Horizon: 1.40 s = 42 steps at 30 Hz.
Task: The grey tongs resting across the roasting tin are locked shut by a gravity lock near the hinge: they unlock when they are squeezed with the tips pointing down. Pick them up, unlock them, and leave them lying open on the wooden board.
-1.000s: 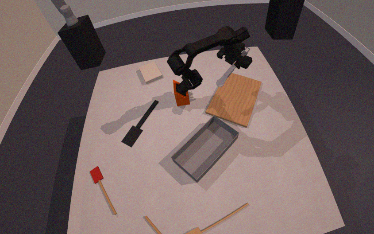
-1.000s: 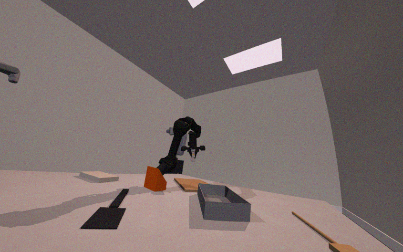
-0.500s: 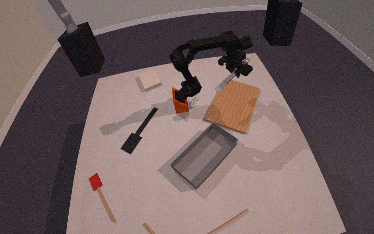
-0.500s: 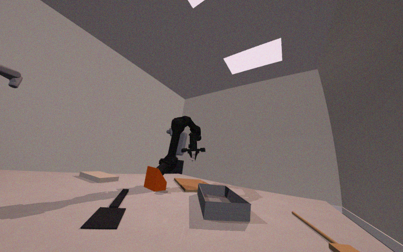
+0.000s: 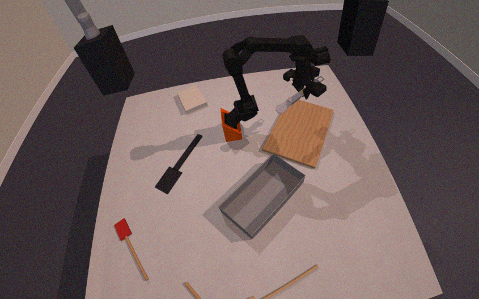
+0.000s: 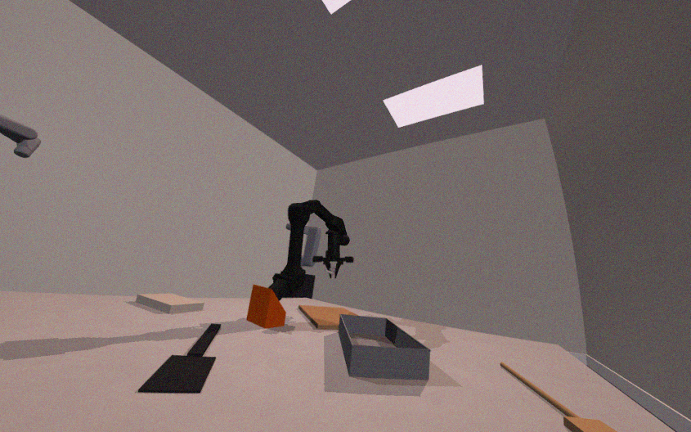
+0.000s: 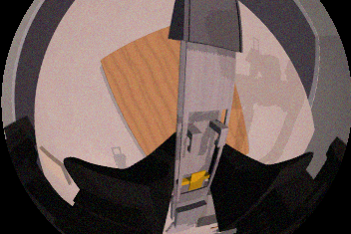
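Observation:
The grey tongs (image 5: 289, 102) (image 7: 206, 78) are held in the air above the back of the wooden board (image 5: 300, 129) (image 6: 322, 310) (image 7: 142, 86). My gripper (image 5: 305, 92) (image 6: 333, 273) (image 7: 190, 137) points down and is shut on them, one finger on each side. In the top view a rounded pale end slants toward the lower left and a small ring shows at the upper right. In the wrist view they run lengthwise, with a dark grey end part at the top and a yellow piece low between the fingers. Whether they are locked is unclear. The roasting tin (image 5: 287, 189) (image 6: 391, 362) is empty.
An orange block (image 5: 232, 132) (image 6: 264, 308) stands at the arm's base. A pale flat block (image 5: 191, 98) (image 6: 170, 303) lies at the back left. A black spatula (image 5: 168, 180) (image 6: 178, 374) and a red-headed spatula (image 5: 122, 229) lie left. Wooden-handled tools lie at the front.

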### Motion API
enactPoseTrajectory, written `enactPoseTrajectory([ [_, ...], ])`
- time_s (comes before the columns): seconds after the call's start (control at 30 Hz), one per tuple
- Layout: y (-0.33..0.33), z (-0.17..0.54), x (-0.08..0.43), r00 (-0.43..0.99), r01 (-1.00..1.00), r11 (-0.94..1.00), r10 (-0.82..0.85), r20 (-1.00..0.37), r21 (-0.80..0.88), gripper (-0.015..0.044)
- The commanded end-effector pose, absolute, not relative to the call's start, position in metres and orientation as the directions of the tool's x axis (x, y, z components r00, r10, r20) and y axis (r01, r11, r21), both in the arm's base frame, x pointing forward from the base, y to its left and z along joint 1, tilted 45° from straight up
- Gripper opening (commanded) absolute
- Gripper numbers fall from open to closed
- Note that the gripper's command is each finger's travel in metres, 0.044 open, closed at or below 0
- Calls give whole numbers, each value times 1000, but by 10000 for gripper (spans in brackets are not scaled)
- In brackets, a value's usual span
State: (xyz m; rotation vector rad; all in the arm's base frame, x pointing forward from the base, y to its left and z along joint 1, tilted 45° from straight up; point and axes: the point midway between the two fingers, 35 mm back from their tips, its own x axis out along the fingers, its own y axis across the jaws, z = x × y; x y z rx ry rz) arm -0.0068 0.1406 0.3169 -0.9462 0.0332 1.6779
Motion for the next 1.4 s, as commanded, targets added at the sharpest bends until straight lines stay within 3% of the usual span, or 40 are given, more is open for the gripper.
enactPoseTrajectory([
  [0.0, 142, 319, -6, -27, -830, -360, 789, -614, -426, -150],
  [0.53, 153, 320, -1, -53, -865, -376, 727, -685, -332, -150],
  [1.37, 174, 306, 1, -54, -866, -376, 726, -686, -331, -150],
])
